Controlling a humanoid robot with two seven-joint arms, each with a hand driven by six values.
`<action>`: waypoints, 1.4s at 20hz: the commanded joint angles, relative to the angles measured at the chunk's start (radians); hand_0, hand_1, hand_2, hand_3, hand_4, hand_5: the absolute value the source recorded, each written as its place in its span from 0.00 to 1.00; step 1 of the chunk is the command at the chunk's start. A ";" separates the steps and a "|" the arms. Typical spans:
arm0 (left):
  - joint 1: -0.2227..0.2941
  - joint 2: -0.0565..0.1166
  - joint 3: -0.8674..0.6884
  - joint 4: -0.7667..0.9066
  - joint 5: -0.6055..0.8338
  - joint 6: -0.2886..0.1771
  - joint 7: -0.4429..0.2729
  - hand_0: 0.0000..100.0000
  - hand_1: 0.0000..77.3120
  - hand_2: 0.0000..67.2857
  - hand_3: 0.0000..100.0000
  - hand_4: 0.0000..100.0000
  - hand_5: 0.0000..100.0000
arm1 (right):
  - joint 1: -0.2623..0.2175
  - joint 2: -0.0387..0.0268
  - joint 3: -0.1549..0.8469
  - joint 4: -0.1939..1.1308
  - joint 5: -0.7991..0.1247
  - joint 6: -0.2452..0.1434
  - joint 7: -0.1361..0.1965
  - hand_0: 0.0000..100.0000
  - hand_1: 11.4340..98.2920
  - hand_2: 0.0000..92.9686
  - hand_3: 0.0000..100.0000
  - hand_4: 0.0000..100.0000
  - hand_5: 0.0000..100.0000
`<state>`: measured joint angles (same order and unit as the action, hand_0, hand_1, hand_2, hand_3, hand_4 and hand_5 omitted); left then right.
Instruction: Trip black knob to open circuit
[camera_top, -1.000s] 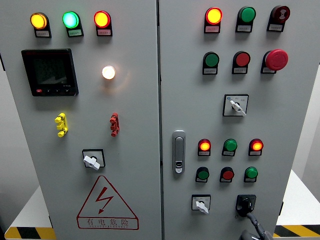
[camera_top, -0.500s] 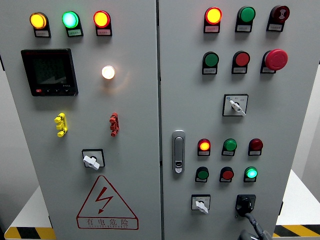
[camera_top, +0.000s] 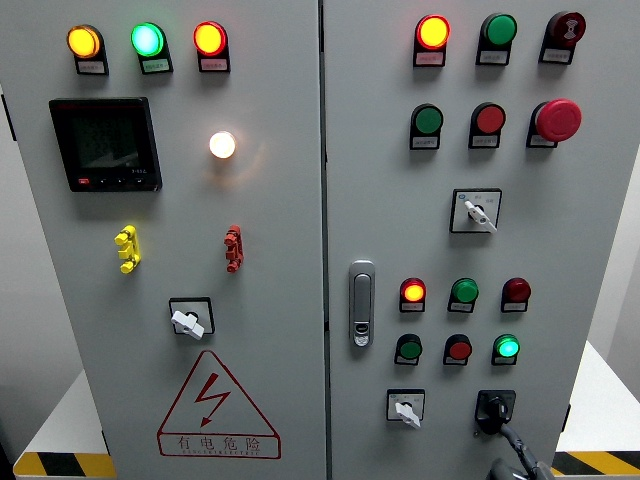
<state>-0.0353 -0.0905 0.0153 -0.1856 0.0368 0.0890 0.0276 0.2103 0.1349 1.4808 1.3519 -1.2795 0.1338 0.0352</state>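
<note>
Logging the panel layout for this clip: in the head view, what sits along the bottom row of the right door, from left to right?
White selector switch → black knob, with the right hand just below it at the picture's bottom edge; whether the hand touches the knob cannot be told.

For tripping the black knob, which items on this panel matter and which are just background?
Belongs to the job:
- black rotary knob, lower right of the right door
- robot hand showing at the bottom edge below it; side and fingers unclear

Just there:
- red mushroom emergency button
- white selector switch
- black digital meter
- silver door handle
- red lightning warning triangle
</note>
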 joint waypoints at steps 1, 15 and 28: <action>0.000 0.000 0.000 0.000 0.000 0.000 0.000 0.00 0.00 0.29 0.26 0.10 0.09 | -0.005 -0.0015 0.007 0.001 0.000 0.000 0.002 1.00 0.52 0.00 0.91 0.97 1.00; 0.000 0.000 0.000 0.000 0.000 0.000 0.000 0.00 0.00 0.29 0.26 0.10 0.09 | -0.150 -0.0061 0.010 0.162 -0.040 -0.002 0.009 1.00 0.37 0.00 0.37 0.26 0.50; 0.000 0.000 0.000 0.000 0.000 0.000 0.000 0.00 0.00 0.29 0.26 0.10 0.09 | -0.239 -0.0015 0.016 0.265 -0.109 -0.003 0.009 1.00 0.36 0.01 0.23 0.16 0.34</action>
<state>-0.0356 -0.0905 0.0153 -0.1856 0.0368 0.0890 0.0276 -0.0216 0.1327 1.4957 1.6080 -1.3841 0.1305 0.0446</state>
